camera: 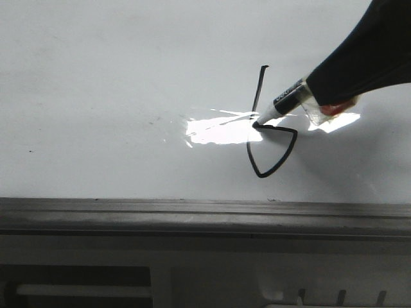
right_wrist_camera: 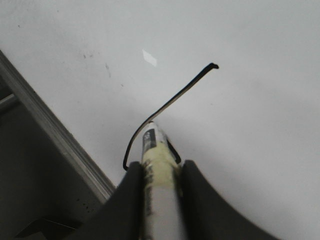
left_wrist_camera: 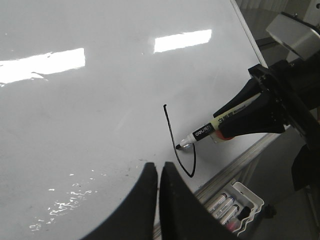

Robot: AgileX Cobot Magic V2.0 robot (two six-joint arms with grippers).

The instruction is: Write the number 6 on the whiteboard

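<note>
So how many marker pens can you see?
4. One marker is held in the right gripper, its tip on the whiteboard. Three lie in the white tray beyond the board's edge. More may be hidden there.

Glossy, smooth whiteboard (camera: 96, 83) with a matt grey metal edge rail (camera: 192, 215).
</note>
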